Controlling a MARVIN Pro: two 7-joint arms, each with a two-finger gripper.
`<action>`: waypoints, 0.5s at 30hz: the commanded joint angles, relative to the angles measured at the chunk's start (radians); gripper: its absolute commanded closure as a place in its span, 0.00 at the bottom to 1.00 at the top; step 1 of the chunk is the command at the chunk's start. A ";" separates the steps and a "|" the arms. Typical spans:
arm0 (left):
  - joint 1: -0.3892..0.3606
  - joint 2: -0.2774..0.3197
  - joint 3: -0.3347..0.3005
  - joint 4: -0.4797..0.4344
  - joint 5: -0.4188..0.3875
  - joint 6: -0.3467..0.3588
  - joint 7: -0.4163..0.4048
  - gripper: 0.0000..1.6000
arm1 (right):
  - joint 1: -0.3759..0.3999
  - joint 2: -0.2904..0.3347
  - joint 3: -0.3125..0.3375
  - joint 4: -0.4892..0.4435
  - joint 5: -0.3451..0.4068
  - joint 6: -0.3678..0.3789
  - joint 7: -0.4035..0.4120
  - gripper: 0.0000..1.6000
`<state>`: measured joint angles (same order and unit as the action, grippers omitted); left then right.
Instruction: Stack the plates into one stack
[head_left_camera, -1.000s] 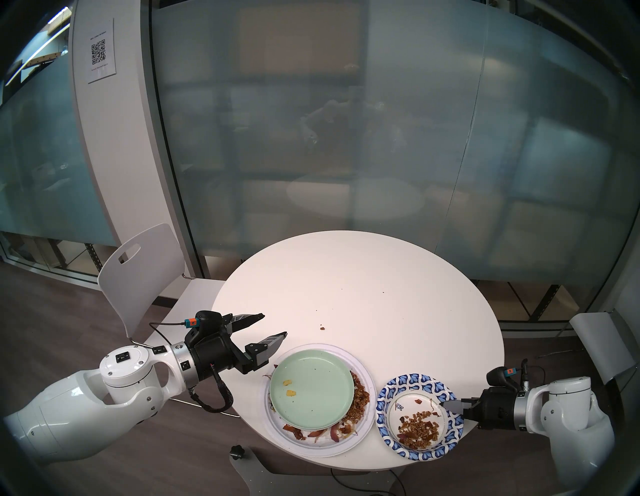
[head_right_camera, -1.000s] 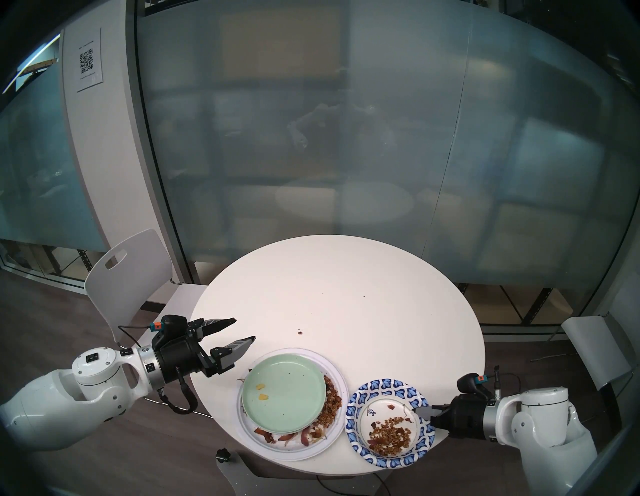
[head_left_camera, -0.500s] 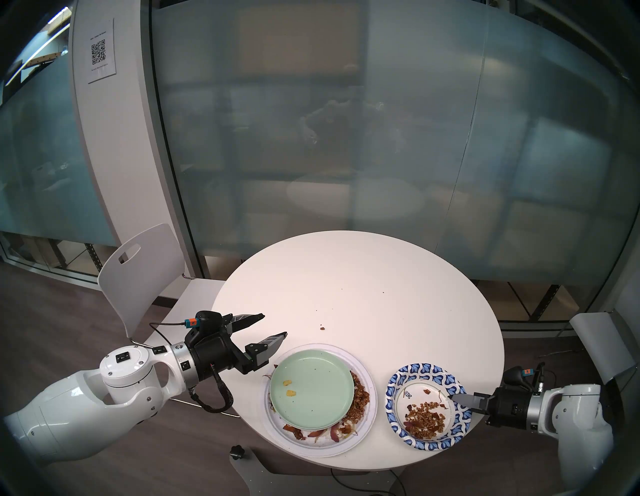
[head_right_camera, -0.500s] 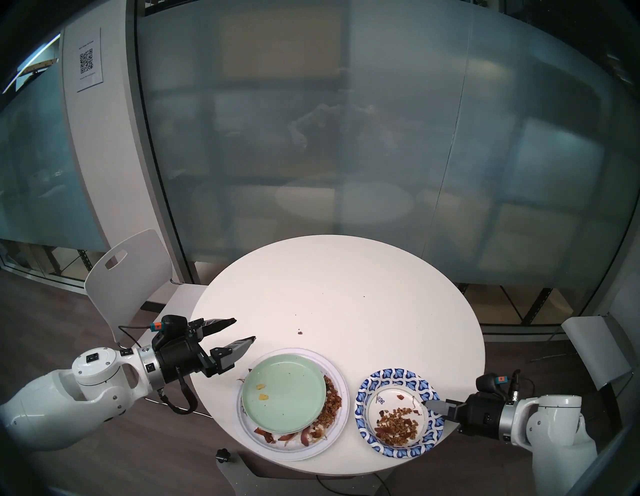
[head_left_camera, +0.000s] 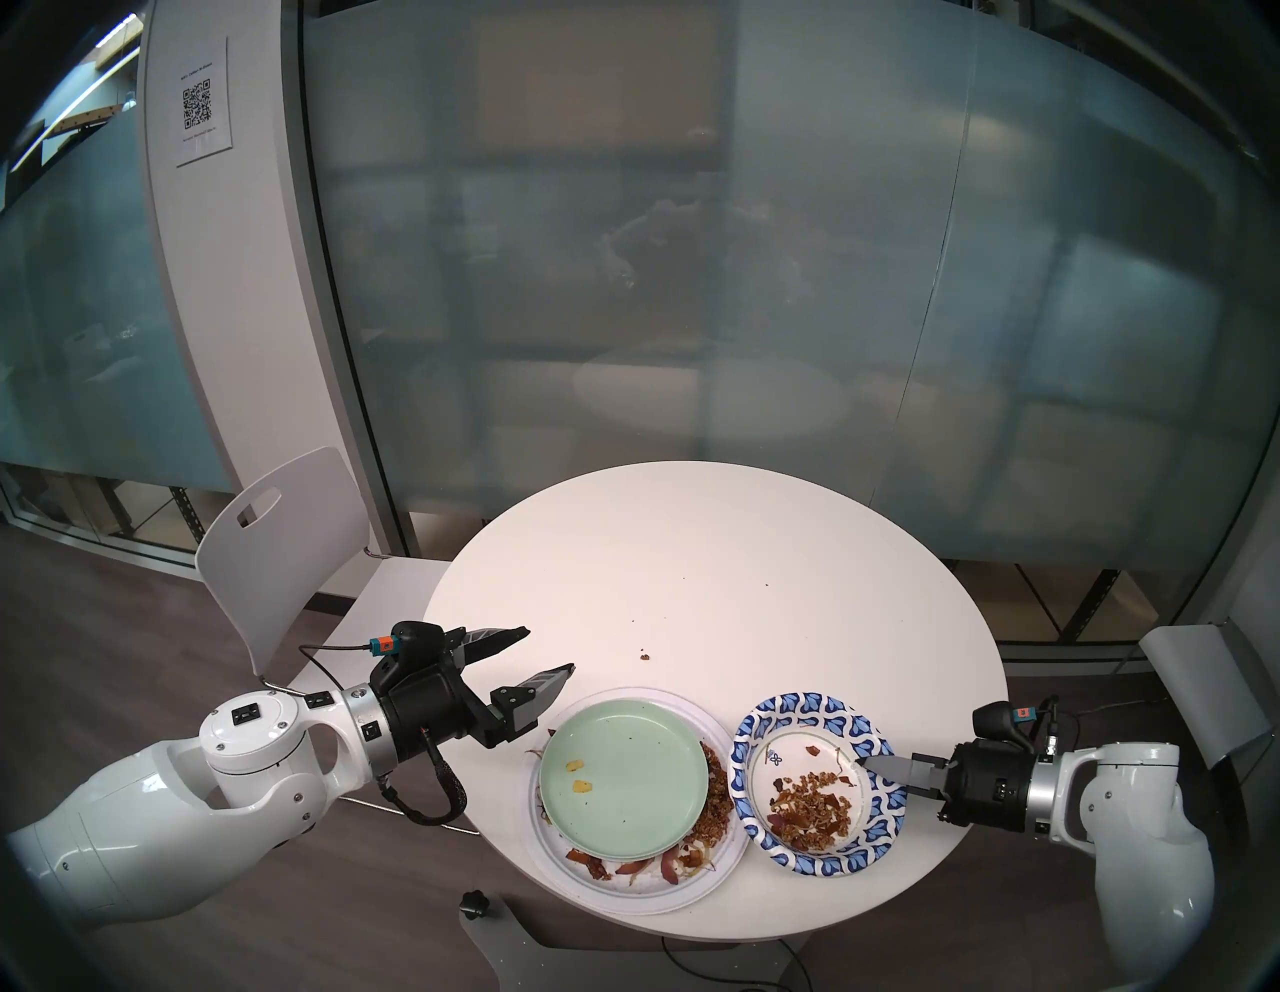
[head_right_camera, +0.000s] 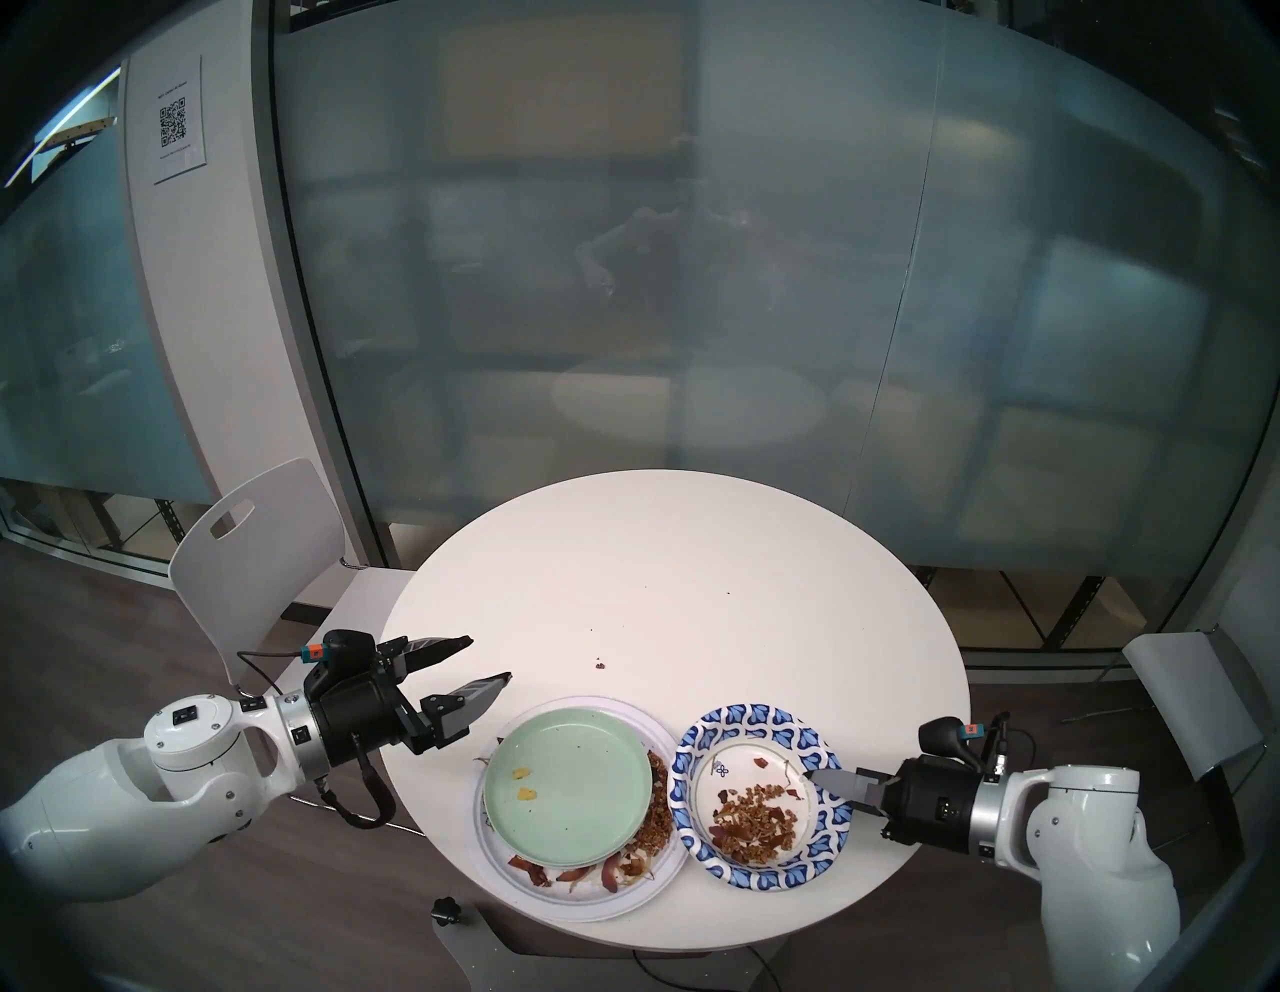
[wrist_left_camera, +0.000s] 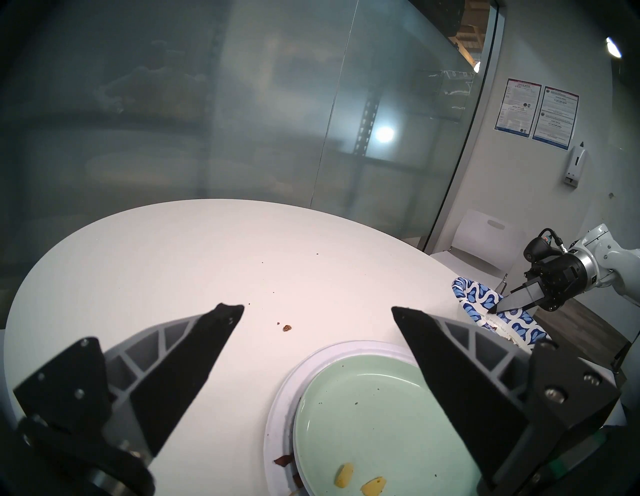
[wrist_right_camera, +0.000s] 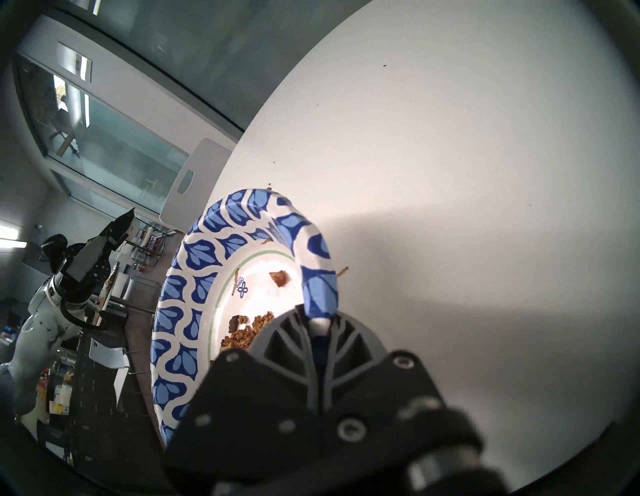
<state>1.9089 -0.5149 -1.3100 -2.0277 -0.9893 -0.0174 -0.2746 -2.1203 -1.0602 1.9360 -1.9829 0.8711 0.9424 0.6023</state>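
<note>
With the right gripper (head_left_camera: 874, 763) clamped on the rim of the patterned plate (head_left_camera: 817, 783), we read this as the carry step: last loose plate on its way to the stack (head_left_camera: 641, 796). The right wrist view showed the rim pinched and buckled between the fingers (wrist_right_camera: 277, 346), closed right down on the paper, one finger over the bowl side and one under.

The plate looked tilted and at least partly off the counter (head_left_camera: 727, 554), though we couldn't tell if its low edge was fully clear. Its left edge sat just beside, maybe overlapping, the white plate (head_left_camera: 720, 859) at the bottom of the stack. The green plate (head_left_camera: 623, 776) was the top one showing; any plates beneath it were mostly hidden. Scraps (head_left_camera: 814, 807) were heaped in the low half of the patterned plate.

Our left gripper (head_left_camera: 550, 651) hung spread wide and empty, just left of the stack, touching nothing.

Next move, as we judged it: bring the plate up and left until centred over the green one, level it, lower, release. Main risks were scraps sliding out if the tilt grew, and the soft paper rim folding under a one-sided grip.
</note>
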 joint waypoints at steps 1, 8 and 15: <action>-0.005 -0.002 -0.006 -0.018 0.001 -0.008 -0.002 0.00 | 0.107 0.046 -0.074 -0.034 0.018 0.005 -0.024 1.00; -0.006 -0.001 -0.005 -0.017 0.000 -0.008 -0.002 0.00 | 0.182 0.064 -0.172 -0.025 0.025 0.006 -0.071 1.00; -0.007 -0.001 -0.003 -0.017 -0.001 -0.008 -0.002 0.00 | 0.243 0.048 -0.274 -0.026 0.024 -0.010 -0.114 1.00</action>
<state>1.9071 -0.5142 -1.3076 -2.0276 -0.9903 -0.0174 -0.2746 -1.9729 -1.0093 1.7444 -1.9920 0.8842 0.9557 0.5153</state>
